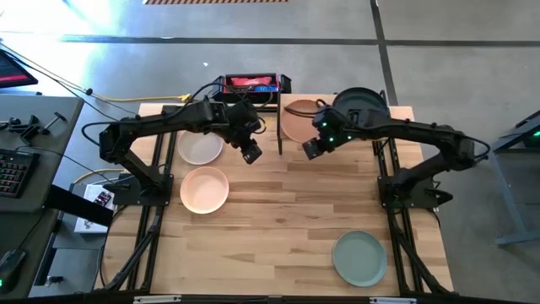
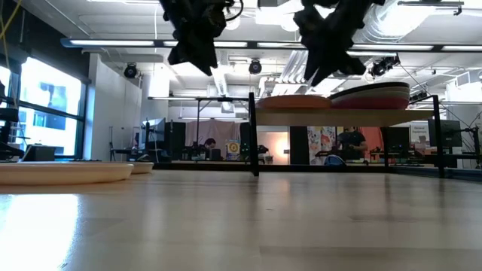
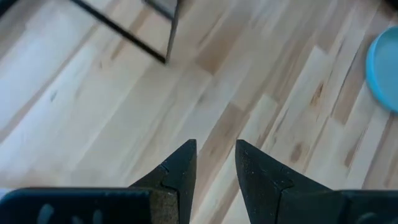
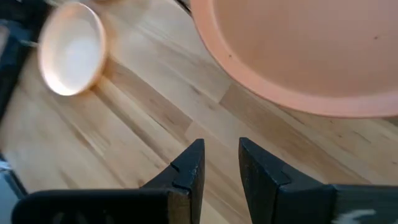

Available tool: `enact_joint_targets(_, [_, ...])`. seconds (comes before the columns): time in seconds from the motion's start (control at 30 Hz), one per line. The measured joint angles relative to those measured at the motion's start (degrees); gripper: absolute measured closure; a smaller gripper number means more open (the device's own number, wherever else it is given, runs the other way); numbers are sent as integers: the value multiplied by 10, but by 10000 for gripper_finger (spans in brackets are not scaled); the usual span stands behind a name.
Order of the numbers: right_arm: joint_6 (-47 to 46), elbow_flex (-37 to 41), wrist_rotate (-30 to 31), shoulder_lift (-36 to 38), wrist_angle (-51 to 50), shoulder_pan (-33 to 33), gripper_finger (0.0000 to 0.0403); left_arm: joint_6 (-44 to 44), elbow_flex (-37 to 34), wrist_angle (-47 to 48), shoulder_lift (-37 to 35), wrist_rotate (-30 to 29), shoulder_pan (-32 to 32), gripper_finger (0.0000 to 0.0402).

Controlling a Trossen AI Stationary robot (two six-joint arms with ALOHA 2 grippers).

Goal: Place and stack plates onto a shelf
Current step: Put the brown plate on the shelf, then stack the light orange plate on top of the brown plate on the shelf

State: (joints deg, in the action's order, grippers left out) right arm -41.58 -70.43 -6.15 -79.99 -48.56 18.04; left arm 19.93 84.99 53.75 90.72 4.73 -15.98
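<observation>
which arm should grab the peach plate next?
Left, probably. Its tool hangs open and empty near the peach plate, on that arm's side of the table. The right tool, also empty, sits by the shelf, farther off.

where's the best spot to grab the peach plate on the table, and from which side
Probably by its raised rim. The peach plate lies flat and right way up on the table, so only the rim offers an edge: one finger inside, one outside, coming from above. The left claw hangs nearest, so the rim's near-right part looks easiest; the cream plate crowds the far side.
</observation>
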Motion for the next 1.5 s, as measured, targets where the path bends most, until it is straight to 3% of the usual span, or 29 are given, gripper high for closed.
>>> enact_joint_targets(0.43, [0,0,45,-44,19,28,324,4,0,83,0,-4,32,300])
enact_joint_targets(0.77, [7,0,26,-41,29,45,324,-6,-39,128,0,-41,49,300])
enact_joint_targets(1.03, [30,0,-51,-22,29,2,324,12,-115,135,0,-59,47,300])
enact_joint_targets(1.5, [33,0,-39,-12,20,-58,324,145,-221,128,0,-51,73,300])
